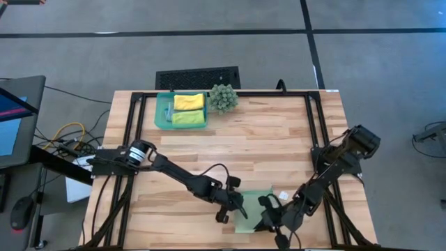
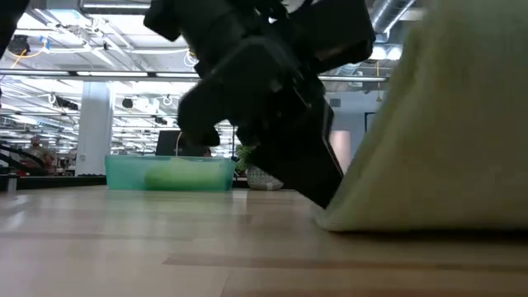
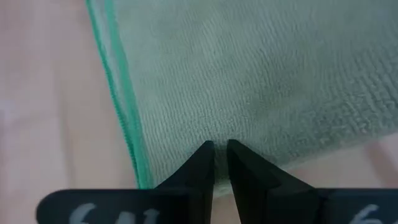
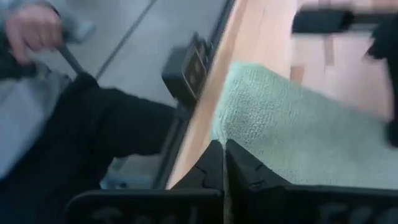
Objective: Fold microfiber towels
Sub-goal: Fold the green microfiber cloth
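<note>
sage towel (image 1: pixel 254 209) | near table edge, pinched | yellow towel (image 1: pixel 188 102), lime towel (image 1: pixel 188 118) | tray

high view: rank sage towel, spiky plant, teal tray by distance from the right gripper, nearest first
From the right gripper, at the table's near edge:
1. Pale sage towel, right at the gripper, its edge pinched between the shut fingers.
2. Spiky plant, at the far edge, near the middle.
3. Teal tray, at the far edge beside the plant, on the left arm's side, holding the yellow and lime towels.
</note>
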{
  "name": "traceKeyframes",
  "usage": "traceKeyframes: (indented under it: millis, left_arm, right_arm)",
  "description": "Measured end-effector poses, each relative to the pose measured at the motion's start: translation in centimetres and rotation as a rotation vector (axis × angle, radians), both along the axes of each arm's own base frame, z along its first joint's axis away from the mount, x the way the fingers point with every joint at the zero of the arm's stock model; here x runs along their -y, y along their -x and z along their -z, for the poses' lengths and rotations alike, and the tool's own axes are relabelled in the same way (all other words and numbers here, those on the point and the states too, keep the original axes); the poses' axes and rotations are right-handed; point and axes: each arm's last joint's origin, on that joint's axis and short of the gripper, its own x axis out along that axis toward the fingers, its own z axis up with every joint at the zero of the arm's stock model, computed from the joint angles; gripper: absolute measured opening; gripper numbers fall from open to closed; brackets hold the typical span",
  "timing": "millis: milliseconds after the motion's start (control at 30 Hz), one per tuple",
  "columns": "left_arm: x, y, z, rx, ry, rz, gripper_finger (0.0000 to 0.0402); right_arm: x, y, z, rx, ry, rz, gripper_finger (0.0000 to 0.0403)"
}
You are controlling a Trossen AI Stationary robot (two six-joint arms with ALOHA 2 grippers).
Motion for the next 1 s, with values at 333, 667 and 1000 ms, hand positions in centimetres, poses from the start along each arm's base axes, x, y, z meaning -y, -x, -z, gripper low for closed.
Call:
traceKeyframes:
  millis: [333,667,1000]
  left_arm:
    - [1.5,0.4,0.0,-0.002,-0.006,0.085,0.0041]
    - [2.5,2.9,-3.8,-0.031,-0.229,-0.007,0.0041]
    - [1.5,4.1,-0.7,-0.066,-0.235,-0.103,0.0041]
  right_arm:
    - [3.5,-0.6,-1.6,-0.112,0.0,0.24,0.0016]
    - [6.3,-1.6,0.3,-0.196,-0.002,0.319,0.0017]
    - [8.1,-2.9,0.1,-0.2,-0.013,0.321,0.0018]
